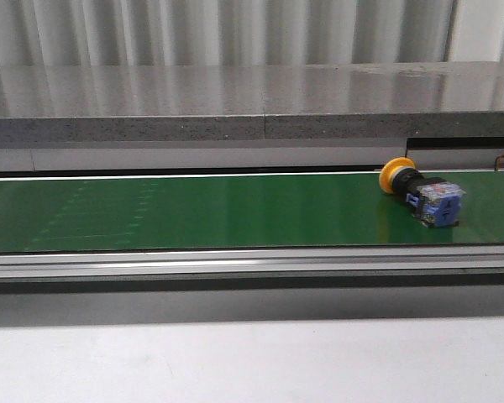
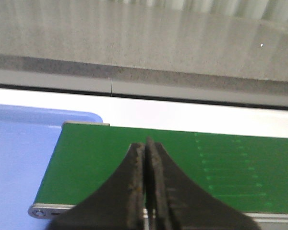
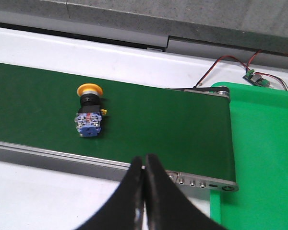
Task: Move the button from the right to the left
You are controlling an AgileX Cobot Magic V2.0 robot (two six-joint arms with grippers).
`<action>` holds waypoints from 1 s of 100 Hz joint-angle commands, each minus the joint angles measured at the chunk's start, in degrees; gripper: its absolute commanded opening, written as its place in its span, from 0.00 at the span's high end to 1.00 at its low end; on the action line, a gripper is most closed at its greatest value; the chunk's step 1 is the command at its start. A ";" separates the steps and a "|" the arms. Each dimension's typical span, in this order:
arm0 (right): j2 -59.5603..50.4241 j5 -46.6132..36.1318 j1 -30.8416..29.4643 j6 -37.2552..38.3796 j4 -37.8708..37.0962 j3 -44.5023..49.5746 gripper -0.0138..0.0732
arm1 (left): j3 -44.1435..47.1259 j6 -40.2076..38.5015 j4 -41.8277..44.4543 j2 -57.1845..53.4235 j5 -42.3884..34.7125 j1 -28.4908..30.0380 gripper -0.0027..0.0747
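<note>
The button (image 1: 422,194) lies on its side on my green belt (image 1: 193,210), close to the belt's right end and nearer the far edge than the near one. Its yellow-orange cap (image 1: 396,175) points toward the far edge, tipped a little leftward, while the blue-and-clear contact block (image 1: 438,204) trails toward the near edge. My right wrist camera shows the same thing: the button (image 3: 88,111) resting alone on the belt (image 3: 173,124), well apart from my right pincer (image 3: 144,191), whose two black fingers (image 3: 134,201) are pressed flat together with nothing between them, hanging over the belt's near metal rail (image 3: 201,181). Past the right end of the belt sits a bright green tray (image 3: 264,158), and beyond its far corner a small circuit board (image 3: 255,78) with red and black wires (image 3: 221,64) running toward the belt's end roller. My left pincer (image 2: 146,182) is likewise clenched on nothing, fingers (image 2: 134,191) meeting edge to edge, poised above the near edge of the belt (image 2: 134,139) by its left end. Just beyond that left end lies a pale blue tray (image 2: 19,163), its corner touching or nearly touching the belt's far left corner. A grey stone ledge (image 1: 235,101) runs along behind the far edge of the belt. Neither arm appears in the front camera.
</note>
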 commanded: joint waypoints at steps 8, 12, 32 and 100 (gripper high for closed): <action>0.08 -4.23 -0.01 -0.53 0.48 -1.40 0.92 | -11.36 0.15 -0.69 9.67 6.69 -0.01 0.99; 0.08 -4.23 -0.01 -0.53 0.48 -1.40 0.92 | -13.02 0.15 -0.69 11.73 8.62 -0.01 0.99; 0.08 -4.23 -0.01 -0.53 0.48 -1.40 0.92 | -19.17 0.15 -0.69 19.76 14.69 -0.01 0.99; 0.08 -4.23 -0.01 -0.53 0.48 -1.40 0.92 | -19.63 0.18 -0.69 26.83 14.91 -0.01 0.59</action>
